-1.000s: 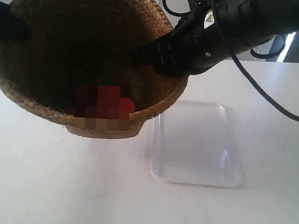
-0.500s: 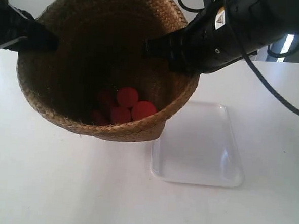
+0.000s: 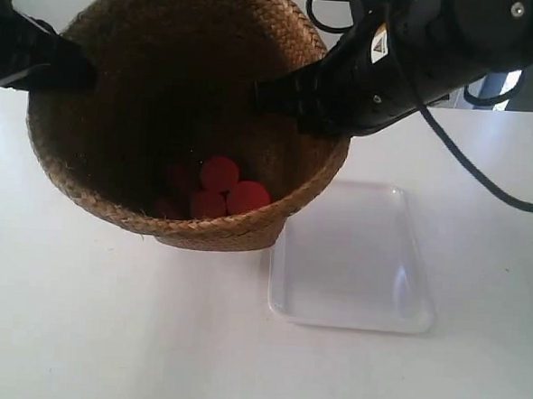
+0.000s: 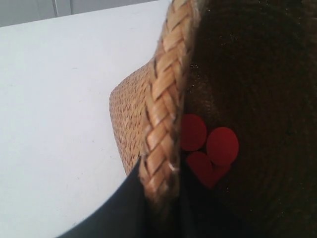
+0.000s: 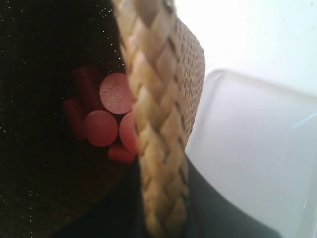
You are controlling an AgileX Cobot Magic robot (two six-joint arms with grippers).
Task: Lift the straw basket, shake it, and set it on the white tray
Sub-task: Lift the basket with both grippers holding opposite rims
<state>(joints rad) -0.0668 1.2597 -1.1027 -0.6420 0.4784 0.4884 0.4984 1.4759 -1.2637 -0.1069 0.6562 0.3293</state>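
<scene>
The straw basket (image 3: pixel 192 227) hangs above the table, tilted, with both arms gripping its thick woven rim. My left gripper (image 3: pixel 80 66) is shut on the rim (image 4: pixel 166 99) at the exterior view's left, its jaws on either side of the braid (image 4: pixel 161 198). My right gripper (image 3: pixel 268 96) is shut on the opposite rim (image 5: pixel 153 99), jaws astride it (image 5: pixel 161 198). Several red cylinders (image 3: pixel 217 189) lie at the dark bottom (image 4: pixel 208 148) (image 5: pixel 106 114). The white tray (image 3: pixel 353 259) lies flat on the table just right of the basket and partly under its edge (image 5: pixel 247 148).
The white tabletop (image 3: pixel 104 334) stretches to the left and front of the basket. Black cables (image 3: pixel 468 167) trail from the right arm above the tray's far side. A window or bright opening (image 3: pixel 509 83) shows behind the table's far edge.
The basket has shifted right and dropped slightly away from the camera over the last second. The red cylinders are still grouped near the lower wall. Both grippers keep their hold.
</scene>
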